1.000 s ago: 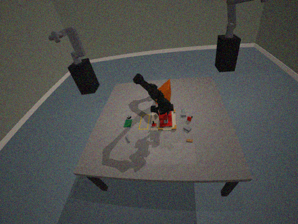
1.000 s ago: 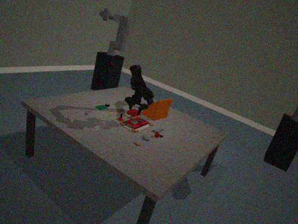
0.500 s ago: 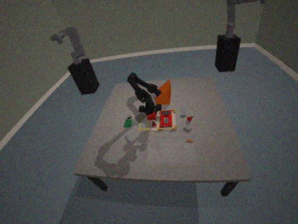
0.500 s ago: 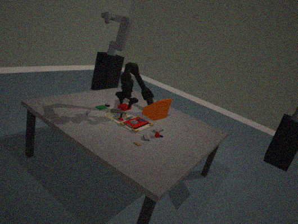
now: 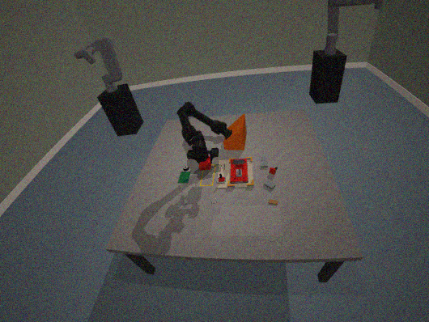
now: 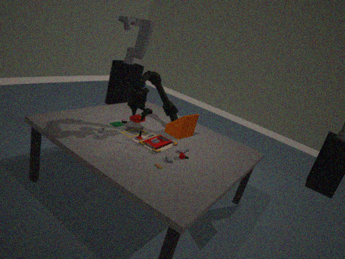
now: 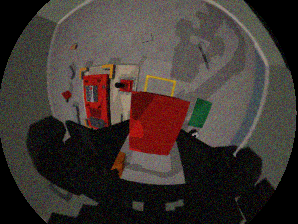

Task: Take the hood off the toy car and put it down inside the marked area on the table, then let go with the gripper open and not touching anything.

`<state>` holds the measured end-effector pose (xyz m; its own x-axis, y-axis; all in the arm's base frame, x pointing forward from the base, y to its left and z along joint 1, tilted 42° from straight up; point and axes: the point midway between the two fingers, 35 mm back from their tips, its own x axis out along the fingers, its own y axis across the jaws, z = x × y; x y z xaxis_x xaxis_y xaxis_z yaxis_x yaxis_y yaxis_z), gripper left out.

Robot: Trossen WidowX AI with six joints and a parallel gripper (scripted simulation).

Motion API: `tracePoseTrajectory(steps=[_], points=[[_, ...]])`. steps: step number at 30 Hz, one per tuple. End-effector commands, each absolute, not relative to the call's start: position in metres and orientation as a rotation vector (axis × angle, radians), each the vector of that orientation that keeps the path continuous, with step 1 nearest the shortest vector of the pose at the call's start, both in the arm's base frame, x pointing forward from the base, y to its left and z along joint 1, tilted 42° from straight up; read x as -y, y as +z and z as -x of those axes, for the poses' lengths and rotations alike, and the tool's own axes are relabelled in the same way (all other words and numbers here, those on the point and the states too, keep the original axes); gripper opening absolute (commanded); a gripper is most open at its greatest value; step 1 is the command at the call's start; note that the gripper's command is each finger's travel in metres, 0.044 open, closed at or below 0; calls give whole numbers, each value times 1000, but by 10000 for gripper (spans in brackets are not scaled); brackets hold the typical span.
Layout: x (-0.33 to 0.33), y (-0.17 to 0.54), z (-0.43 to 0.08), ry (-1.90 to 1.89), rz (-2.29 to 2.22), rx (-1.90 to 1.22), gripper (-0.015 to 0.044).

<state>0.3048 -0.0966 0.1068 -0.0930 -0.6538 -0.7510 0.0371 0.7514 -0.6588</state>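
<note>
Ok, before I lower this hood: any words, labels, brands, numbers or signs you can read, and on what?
None readable on anything in view.
Red car: grey patch on top, too blurred to tell if marked.
Hood: plain red, no text seen.
Green piece: no text seen.

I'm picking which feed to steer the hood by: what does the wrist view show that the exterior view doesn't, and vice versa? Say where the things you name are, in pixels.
Only wrist: the hood's [image 7: 159,124] [image 6: 137,118] broad red face.
Only exterior: the table's legs [image 6: 35,156] and the arm's raised elbow [image 6: 152,77].
Both: the gripper [image 7: 154,125] [image 6: 139,118] shut on the hood, the green piece [image 7: 200,113] [image 6: 116,124] and the orange block [image 7: 118,164] [image 6: 182,127].
</note>
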Motion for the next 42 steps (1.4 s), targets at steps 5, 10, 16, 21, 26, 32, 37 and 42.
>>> tracePoseTrajectory(steps=[5,10,16,21,26,32,37,42], points=[[101,109,-300,-617,523,-1576,0],[104,105,-300,-617,523,-1576,0],[108,101,-301,-616,523,-1576,0],[111,97,-300,-616,523,-1576,0],[114,94,-300,-616,522,-1576,0],[118,89,-300,-616,522,-1576,0],[121,86,-300,-616,522,-1576,0],[124,82,-299,-616,522,-1576,0]])
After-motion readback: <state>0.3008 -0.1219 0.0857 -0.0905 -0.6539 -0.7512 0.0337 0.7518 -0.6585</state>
